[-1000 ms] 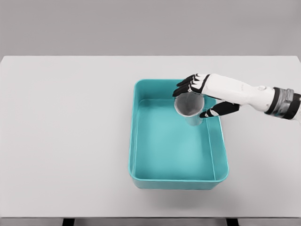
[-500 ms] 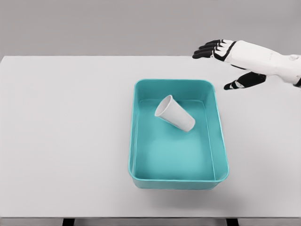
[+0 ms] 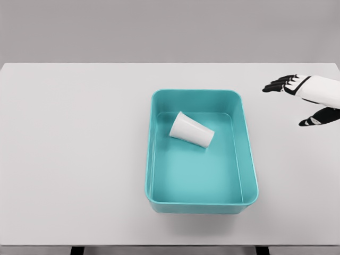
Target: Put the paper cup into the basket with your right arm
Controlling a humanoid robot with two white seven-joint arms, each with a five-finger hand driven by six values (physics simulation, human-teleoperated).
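Paper cup (image 3: 192, 130) is lying on its side inside the basket (image 3: 247, 154), long axis slanting, mouth toward the far left. Right hand (image 3: 305, 99) sits well off to the cup's right over the table (image 3: 74, 149), fingers spread, holding nothing.

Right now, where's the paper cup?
In the head view the paper cup lies on its side inside the teal basket, in its far half, well left of the open right hand.

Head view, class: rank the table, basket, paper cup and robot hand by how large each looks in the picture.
1. table
2. basket
3 and 4. paper cup and right hand look alike, and the hand is cut off by the picture's edge, so no ranking between them.
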